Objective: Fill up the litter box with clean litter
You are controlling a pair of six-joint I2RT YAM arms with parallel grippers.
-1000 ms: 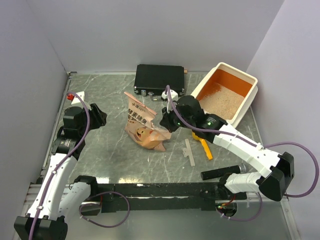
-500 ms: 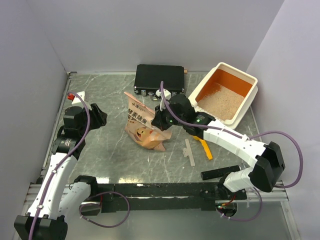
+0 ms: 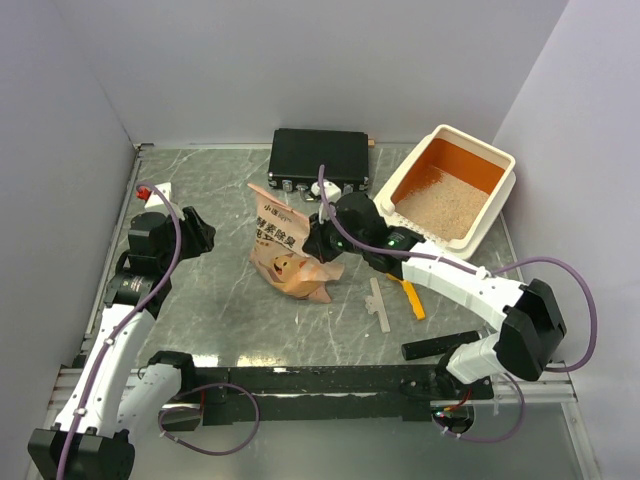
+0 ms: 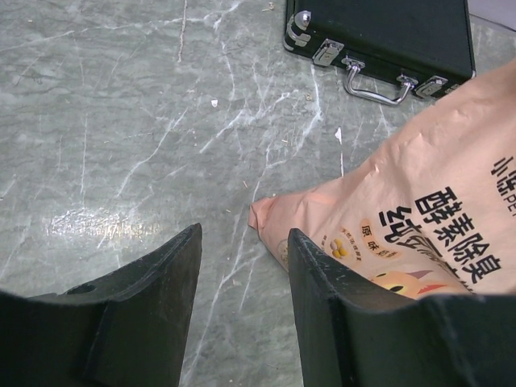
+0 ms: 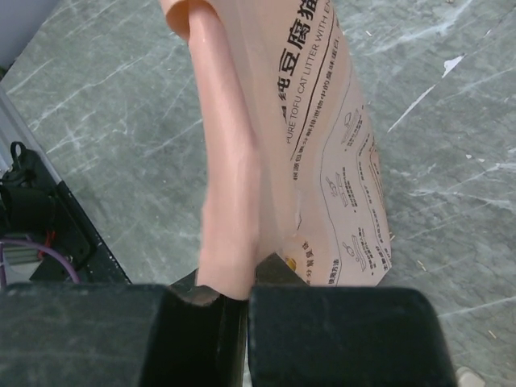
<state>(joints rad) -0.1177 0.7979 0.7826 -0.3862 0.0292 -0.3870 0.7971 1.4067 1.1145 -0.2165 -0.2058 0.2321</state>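
Finding: the right arm (image 3: pixel 460 285) has swung left over the last second. The right gripper (image 3: pixel 318 242), earlier at the right edge of the bag (image 3: pixel 285 250), now sits further in over it. The wrist (image 3: pixel 355 215), earlier overlapping the near corner of the litter box (image 3: pixel 411 160), still overlaps it, in front of the case (image 3: pixel 318 155). The elbow (image 3: pixel 525 335) has drawn in leftward. The cable (image 3: pixel 590 300) loop at the right has tightened. Most of the travel fell in the first half-second. The bag has not noticeably shifted.
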